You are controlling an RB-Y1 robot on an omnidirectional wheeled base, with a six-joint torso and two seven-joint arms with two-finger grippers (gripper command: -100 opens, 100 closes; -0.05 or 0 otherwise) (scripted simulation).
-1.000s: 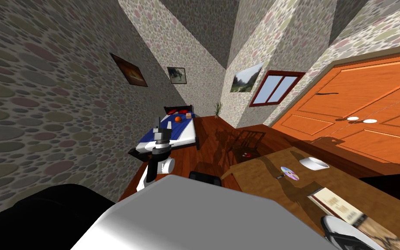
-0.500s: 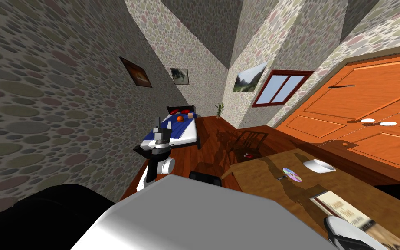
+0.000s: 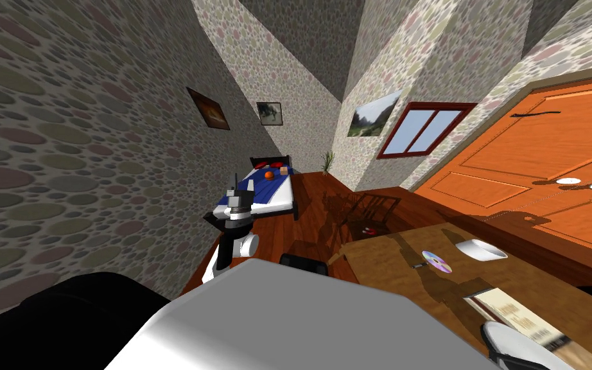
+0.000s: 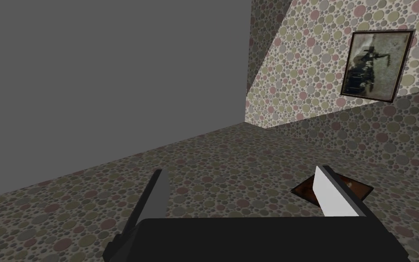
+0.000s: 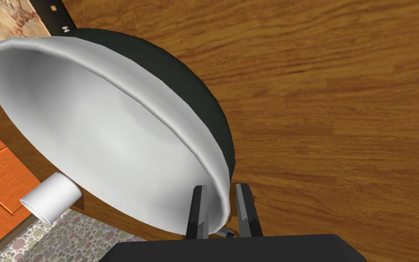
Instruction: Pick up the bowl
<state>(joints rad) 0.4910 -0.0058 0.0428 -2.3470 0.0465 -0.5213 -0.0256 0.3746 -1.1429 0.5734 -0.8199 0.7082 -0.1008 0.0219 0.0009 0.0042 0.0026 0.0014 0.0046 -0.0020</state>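
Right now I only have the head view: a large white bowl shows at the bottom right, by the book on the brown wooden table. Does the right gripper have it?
Observer: Yes. In the right wrist view the right gripper is shut on the rim of the large bowl, which is white inside and dark outside.
Operator: How do the fingers sit on it?
Observer: One thin grey finger lies inside the white hollow, the other against the dark outer wall.
Operator: And the left arm?
Observer: The left wrist view shows the left gripper open, holding nothing.
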